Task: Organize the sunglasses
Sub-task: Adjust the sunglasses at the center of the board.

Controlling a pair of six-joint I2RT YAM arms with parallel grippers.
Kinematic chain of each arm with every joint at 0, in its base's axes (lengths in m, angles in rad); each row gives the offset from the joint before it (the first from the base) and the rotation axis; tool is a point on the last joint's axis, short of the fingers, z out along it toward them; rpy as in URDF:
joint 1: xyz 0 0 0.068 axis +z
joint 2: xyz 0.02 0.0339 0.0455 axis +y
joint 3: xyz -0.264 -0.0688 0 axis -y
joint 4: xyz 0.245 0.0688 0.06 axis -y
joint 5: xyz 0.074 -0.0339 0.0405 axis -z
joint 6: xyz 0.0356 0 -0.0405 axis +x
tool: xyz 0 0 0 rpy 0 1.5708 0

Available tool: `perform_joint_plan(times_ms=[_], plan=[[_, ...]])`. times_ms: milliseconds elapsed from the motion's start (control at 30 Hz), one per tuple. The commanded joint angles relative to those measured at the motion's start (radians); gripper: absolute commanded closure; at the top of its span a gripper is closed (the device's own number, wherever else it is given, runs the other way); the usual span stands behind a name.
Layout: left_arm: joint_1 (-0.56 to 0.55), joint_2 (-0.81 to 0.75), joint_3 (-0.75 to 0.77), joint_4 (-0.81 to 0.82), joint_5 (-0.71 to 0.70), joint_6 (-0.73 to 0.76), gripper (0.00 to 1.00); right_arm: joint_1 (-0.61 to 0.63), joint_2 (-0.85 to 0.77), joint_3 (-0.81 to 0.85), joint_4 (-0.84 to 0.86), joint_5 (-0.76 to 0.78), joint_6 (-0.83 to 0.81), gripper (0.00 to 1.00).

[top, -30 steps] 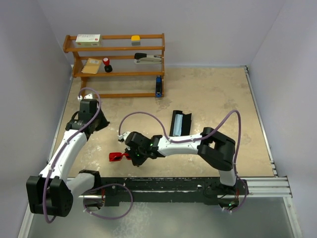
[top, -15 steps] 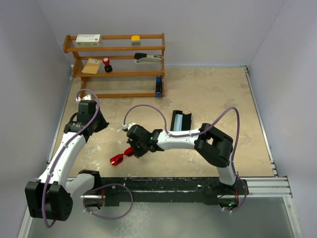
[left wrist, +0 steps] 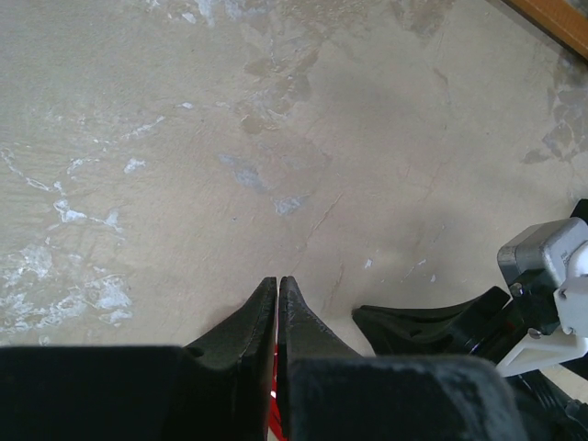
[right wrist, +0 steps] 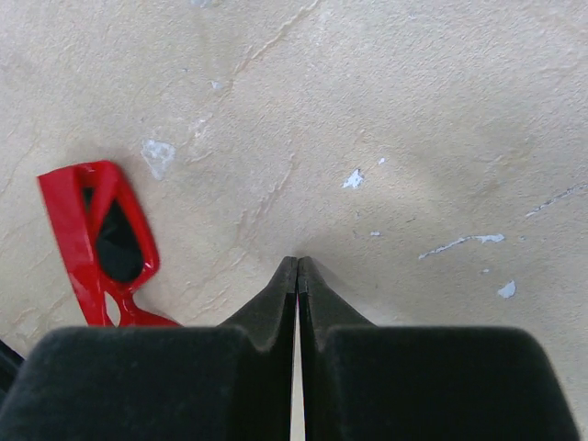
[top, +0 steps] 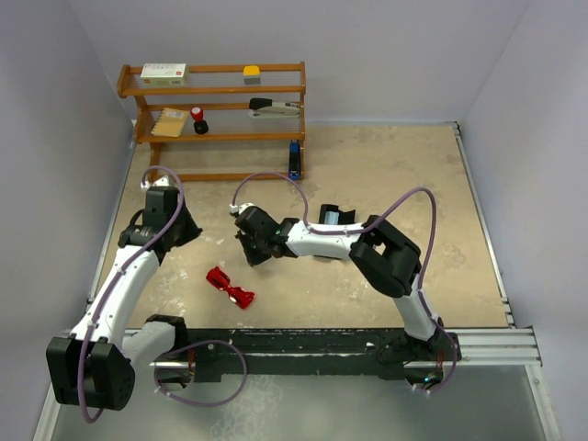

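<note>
Hovering near the table's [top: 413, 184] left edge, the left gripper [left wrist: 277, 287] is clenched on nothing, probably parked out of the way. The sunglasses [top: 230, 288] lie loose by the near edge, left of centre: bright red frame, dark lenses. The right gripper [right wrist: 297, 265] is just beyond them, pinched empty; a regrasp looks needed.

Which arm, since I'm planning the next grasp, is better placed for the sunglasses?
Right: the right gripper hangs close to the sunglasses, plain in its wrist view; the left gripper is farther off. Both shut.
</note>
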Motion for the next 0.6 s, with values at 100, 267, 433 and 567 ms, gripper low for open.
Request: perform_joint_plan(times_ms=[100, 267, 433, 567], plan=[[0.004, -0.027, -0.015, 0.027, -0.003, -0.028, 1.0, 0.004, -0.072, -0.014, -0.012, 0.024, -0.015, 0.93], [0.005, -0.025, -0.011, 0.037, 0.001, -0.033, 0.88, 0.009, -0.147, -0.079, 0.035, -0.049, -0.047, 0.77], [0.004, -0.033, -0.001, 0.031, -0.016, -0.036, 0.82, 0.025, -0.156, -0.062, 0.008, -0.103, -0.09, 0.76], [0.005, -0.041, 0.005, 0.028, -0.021, -0.041, 0.82, 0.054, -0.139, -0.055, -0.011, -0.068, -0.107, 0.78]])
